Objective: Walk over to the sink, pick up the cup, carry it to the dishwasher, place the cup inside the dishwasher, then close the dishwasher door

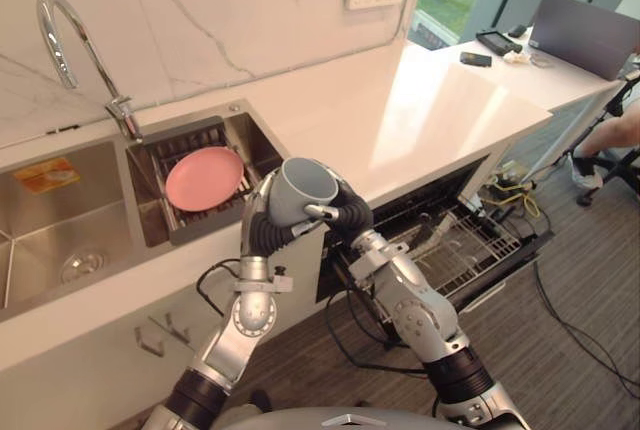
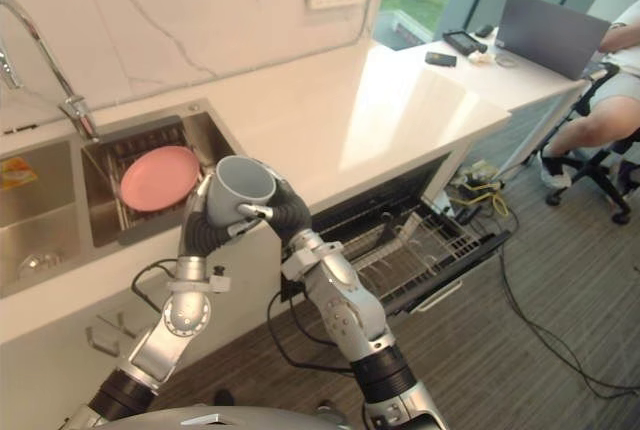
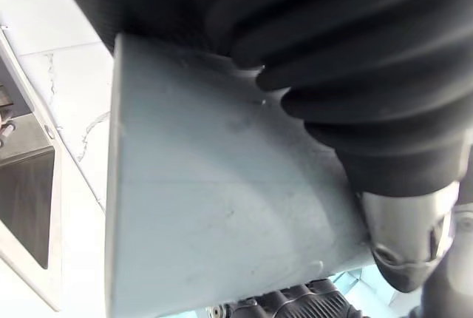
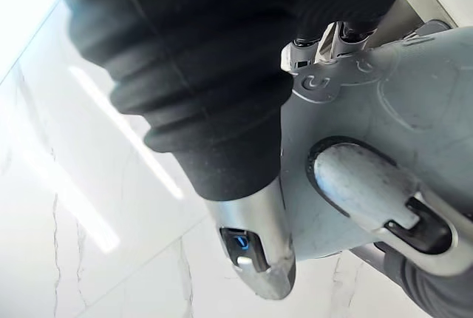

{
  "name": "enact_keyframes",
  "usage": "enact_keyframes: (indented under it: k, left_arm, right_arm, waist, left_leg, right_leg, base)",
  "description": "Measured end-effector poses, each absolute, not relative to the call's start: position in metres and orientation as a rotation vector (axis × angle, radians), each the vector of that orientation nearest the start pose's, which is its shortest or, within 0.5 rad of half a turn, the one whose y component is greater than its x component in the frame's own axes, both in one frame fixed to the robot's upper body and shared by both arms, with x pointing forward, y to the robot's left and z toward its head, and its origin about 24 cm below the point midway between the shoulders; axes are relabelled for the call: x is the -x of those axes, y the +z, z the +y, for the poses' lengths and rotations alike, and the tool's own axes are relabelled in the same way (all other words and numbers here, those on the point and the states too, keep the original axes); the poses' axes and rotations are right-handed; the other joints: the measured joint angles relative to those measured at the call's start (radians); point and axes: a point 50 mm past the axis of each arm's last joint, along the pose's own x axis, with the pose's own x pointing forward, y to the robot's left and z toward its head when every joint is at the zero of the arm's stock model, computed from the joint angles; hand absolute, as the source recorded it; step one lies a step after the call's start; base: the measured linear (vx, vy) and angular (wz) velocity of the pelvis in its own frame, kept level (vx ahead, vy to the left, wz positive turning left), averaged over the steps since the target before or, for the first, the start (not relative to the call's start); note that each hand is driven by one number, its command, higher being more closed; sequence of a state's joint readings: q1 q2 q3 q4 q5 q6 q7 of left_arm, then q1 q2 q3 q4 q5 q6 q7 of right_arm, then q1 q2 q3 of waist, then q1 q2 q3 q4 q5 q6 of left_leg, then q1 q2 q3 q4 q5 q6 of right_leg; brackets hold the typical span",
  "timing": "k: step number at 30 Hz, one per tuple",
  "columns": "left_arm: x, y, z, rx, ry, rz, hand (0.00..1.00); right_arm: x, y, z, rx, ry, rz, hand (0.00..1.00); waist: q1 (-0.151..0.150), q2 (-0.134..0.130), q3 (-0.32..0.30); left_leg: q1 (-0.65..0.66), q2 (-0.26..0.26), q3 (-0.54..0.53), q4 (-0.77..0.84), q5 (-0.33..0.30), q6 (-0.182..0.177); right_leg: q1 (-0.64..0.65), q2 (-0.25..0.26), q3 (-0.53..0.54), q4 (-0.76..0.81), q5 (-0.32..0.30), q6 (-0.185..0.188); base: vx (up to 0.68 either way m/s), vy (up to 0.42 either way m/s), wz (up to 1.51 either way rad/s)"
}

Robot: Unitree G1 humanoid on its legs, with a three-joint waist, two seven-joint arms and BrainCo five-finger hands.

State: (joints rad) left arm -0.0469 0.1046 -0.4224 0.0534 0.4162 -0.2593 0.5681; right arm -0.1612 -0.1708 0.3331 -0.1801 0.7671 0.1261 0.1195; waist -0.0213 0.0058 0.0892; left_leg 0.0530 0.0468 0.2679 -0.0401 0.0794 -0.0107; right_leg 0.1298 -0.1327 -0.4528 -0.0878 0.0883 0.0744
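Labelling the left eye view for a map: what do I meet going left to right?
faucet → pink plate → cup → dishwasher rack → laptop

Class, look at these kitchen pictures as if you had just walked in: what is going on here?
The robot holds a grey cup up at the counter edge, with its left hand and right hand both wrapped round it. The dishwasher to its right stands open with the rack pulled out, and the cup is not yet in it. A pink plate lies in the drainer at the sink. A person sits at the far right.
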Motion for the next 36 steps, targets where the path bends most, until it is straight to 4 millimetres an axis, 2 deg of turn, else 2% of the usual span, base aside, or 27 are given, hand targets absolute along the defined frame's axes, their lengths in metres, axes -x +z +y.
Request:
enact_keyframes:
  k: [8,9,15,19,25,28,31,33,36]
  left_arm:
    - [-0.238,0.064,0.081,-0.370,0.053,-0.426,1.00]
    - [-0.238,0.064,0.081,-0.370,0.053,-0.427,0.00]
    - [-0.235,0.066,0.075,-0.352,0.026,-0.454,0.00]
    - [-0.233,0.068,0.071,-0.343,0.016,-0.464,0.00]
    - [-0.231,0.072,0.070,-0.321,0.065,-0.475,0.00]
    - [-0.232,0.070,0.074,-0.326,0.115,-0.451,0.00]
    - [-0.232,0.065,0.090,-0.332,0.217,-0.416,0.00]
    - [-0.233,0.060,0.104,-0.336,0.295,-0.373,0.00]
    - [-0.234,0.058,0.115,-0.326,0.353,-0.339,0.00]
  right_arm:
    - [-0.256,0.103,-0.071,-0.571,0.616,-0.049,1.00]
    - [-0.256,0.103,-0.071,-0.571,0.615,-0.053,1.00]
    - [-0.256,0.111,-0.074,-0.615,0.578,-0.149,1.00]
    - [-0.257,0.116,-0.077,-0.670,0.559,-0.202,1.00]
    - [-0.261,0.131,-0.082,-0.734,0.499,-0.297,1.00]
    - [-0.265,0.145,-0.093,-0.802,0.441,-0.401,1.00]
    - [-0.263,0.160,-0.113,-0.859,0.351,-0.518,1.00]
    - [-0.261,0.170,-0.135,-0.881,0.256,-0.621,1.00]
    - [-0.259,0.175,-0.157,-0.885,0.161,-0.696,1.00]
  waist:
    - [0.001,0.013,-0.008]
    - [0.002,0.013,-0.008]
    - [0.007,0.014,-0.009]
    - [0.009,0.024,-0.015]
    - [0.010,0.031,-0.020]
    - [0.011,0.031,-0.020]
    - [0.012,0.031,-0.020]
    - [0.012,0.031,-0.019]
    - [0.011,0.031,-0.019]
  left_leg:
    - [-0.001,0.000,-0.022,0.001,0.003,-0.003]
    - [-0.002,0.000,-0.023,0.001,0.004,-0.003]
    - [-0.003,-0.001,-0.024,0.001,0.004,-0.003]
    - [-0.004,-0.001,-0.025,0.000,0.004,-0.003]
    - [-0.005,-0.001,-0.027,0.000,0.005,-0.004]
    - [-0.005,-0.001,-0.027,0.000,0.005,-0.004]
    - [-0.004,-0.001,-0.027,-0.001,0.005,-0.004]
    - [-0.004,-0.001,-0.026,-0.002,0.005,-0.004]
    - [-0.004,-0.001,-0.025,-0.004,0.005,-0.004]
  right_leg:
    - [0.008,0.001,-0.017,0.000,-0.001,0.001]
    - [0.008,0.001,-0.018,0.000,-0.001,0.001]
    - [0.008,0.001,-0.019,0.000,-0.003,-0.005]
    - [0.008,0.001,-0.020,0.000,-0.004,-0.005]
    - [0.008,0.001,-0.022,0.000,-0.004,-0.003]
    - [0.008,0.001,-0.022,0.000,-0.005,-0.004]
    - [0.008,0.001,-0.022,0.000,-0.006,-0.002]
    - [0.008,0.001,-0.022,0.000,-0.008,0.001]
    - [0.007,0.001,-0.021,0.000,-0.008,0.001]
  base:
    - [0.00,0.003,0.06]
    - [0.01,0.013,0.03]
    - [0.00,0.000,0.00]
    - [0.02,0.006,0.00]
    - [0.00,0.000,0.00]
    - [0.00,0.000,0.00]
    - [0.00,0.000,0.00]
    - [0.00,0.000,0.00]
    - [0.00,0.000,0.00]
